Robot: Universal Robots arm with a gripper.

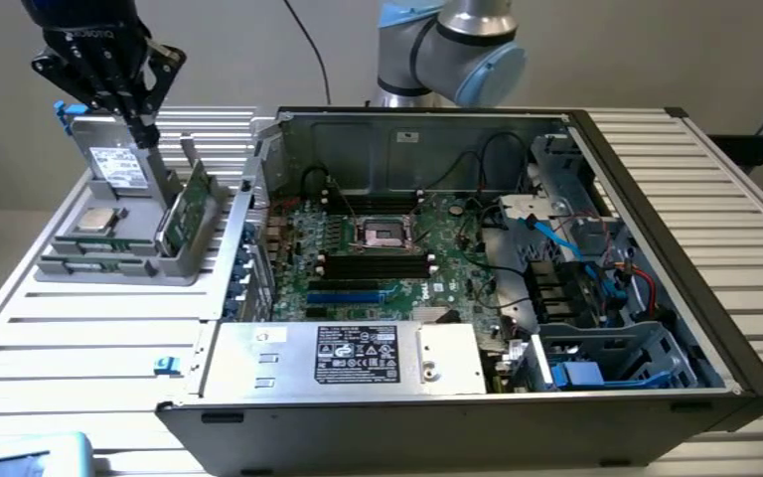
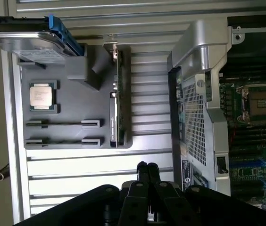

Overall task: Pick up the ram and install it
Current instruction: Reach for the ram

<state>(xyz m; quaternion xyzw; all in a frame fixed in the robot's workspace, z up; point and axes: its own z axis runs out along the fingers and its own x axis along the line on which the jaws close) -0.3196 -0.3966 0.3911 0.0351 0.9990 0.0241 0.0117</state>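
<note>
While the ram (image 1: 191,211) stands ready in its holder (image 1: 75,264), the gripper (image 1: 140,127) hangs above, empty.
Exterior view: the ram sits on edge in a slot, top edge exposed, likely for grasping, beside the open case (image 1: 421,149) on the bench (image 1: 76,338). Wrist view: the fingers (image 2: 142,170) are clenched together on nothing, near the ram (image 2: 115,117), not touching.

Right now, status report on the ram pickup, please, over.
Gripper shut, empty, up by the grey holder. Ram on edge in that holder, untouched. Drive stands close beside it.
</note>
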